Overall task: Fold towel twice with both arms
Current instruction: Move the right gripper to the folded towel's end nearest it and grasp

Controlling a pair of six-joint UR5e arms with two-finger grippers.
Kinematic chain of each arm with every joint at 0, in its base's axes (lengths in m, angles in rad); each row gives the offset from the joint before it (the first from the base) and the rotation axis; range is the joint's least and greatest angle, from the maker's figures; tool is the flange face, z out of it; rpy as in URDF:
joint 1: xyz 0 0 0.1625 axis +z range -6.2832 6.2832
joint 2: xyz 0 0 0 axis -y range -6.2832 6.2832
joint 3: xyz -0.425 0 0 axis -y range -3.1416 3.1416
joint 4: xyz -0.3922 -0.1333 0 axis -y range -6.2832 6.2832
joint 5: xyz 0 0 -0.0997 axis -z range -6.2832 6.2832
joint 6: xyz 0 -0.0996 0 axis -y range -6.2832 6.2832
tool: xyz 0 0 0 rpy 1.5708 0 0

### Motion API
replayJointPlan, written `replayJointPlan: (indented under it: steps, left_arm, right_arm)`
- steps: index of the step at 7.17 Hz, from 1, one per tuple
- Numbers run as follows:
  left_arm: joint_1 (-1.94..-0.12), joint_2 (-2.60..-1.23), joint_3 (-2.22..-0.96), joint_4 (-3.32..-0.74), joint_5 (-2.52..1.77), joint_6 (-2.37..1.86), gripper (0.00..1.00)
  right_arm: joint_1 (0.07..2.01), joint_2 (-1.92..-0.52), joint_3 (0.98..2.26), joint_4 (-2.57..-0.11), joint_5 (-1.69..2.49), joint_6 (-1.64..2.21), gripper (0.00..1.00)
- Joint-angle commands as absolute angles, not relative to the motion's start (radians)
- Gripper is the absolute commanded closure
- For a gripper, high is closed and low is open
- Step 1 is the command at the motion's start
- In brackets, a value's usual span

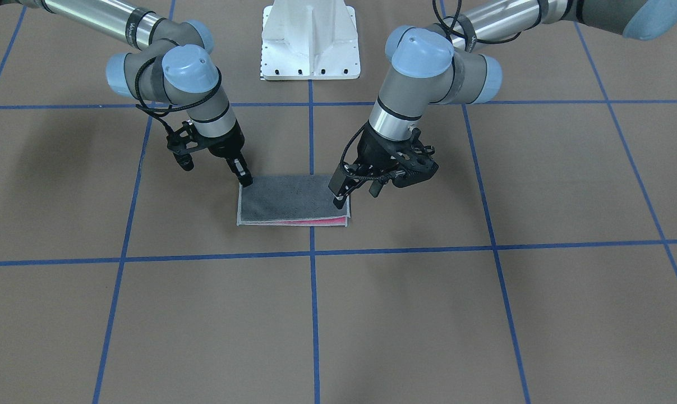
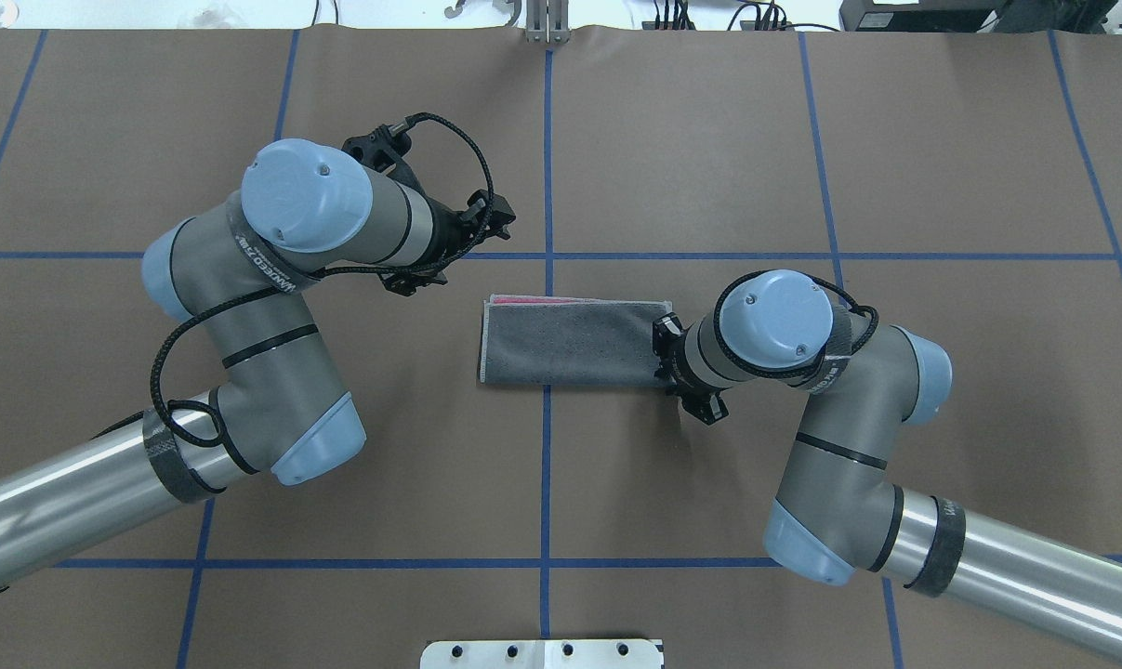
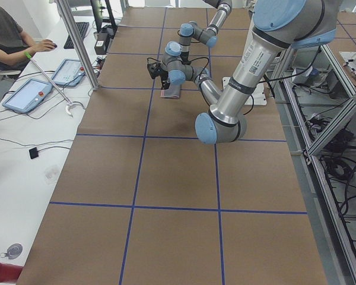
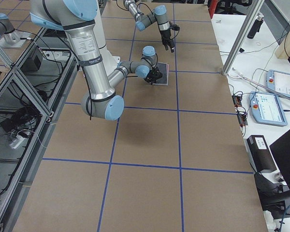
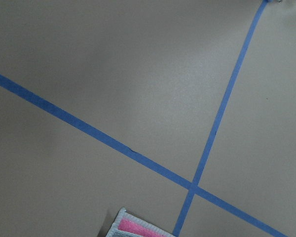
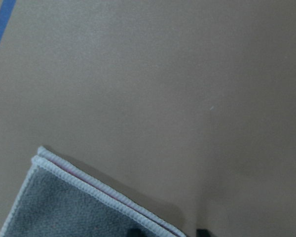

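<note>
— So, how far along is it?

— About halfway, by my reading. The towel (image 2: 570, 344) lies flat as a long rectangle, grey side up, with a sliver of pink along its far edge. That looks like the first fold done. It's still twice as long as it is deep, so you have the second fold left, end over end.

— Where is it lying?

— Mid-table (image 2: 802, 139), across the centre tape line (image 2: 547, 167) and just on the near side of the cross line, in the overhead view.

— And the grippers?

— The left gripper (image 1: 355, 197) is off the cloth, beside the towel's left end. Its fingers are spread wide with nothing between them. Its wrist camera shows only bare table and one towel corner. The right gripper (image 1: 244, 178) is low at the towel's right end. In its wrist view the two tips are a little apart, one over the stitched edge and one over bare table. It's parted and nothing is lifted. I can't tell whether a tip is touching the cloth.

— What's the count?

— One towel. Two arms, the left arm (image 2: 272, 279) and the right arm (image 2: 830, 409), with one gripper each. By my judgement, one fold is made and one is to go.
</note>
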State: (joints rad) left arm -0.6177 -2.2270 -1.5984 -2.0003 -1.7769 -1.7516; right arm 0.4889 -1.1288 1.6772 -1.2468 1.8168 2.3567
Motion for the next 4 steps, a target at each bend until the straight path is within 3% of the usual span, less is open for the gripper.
replayJointPlan:
  steps: [1, 4]
  left_arm:
    - [-0.618, -2.227, -1.598, -2.000, -1.776, -1.752, 0.00]
    - [-0.618, -2.229, -1.601, -2.000, -1.778, -1.753, 0.00]
  right_arm:
    - [0.488, -1.129, 1.681, -1.246, 1.816, 2.352, 1.00]
    - [0.488, -1.134, 1.719, -1.249, 1.819, 2.332, 1.00]
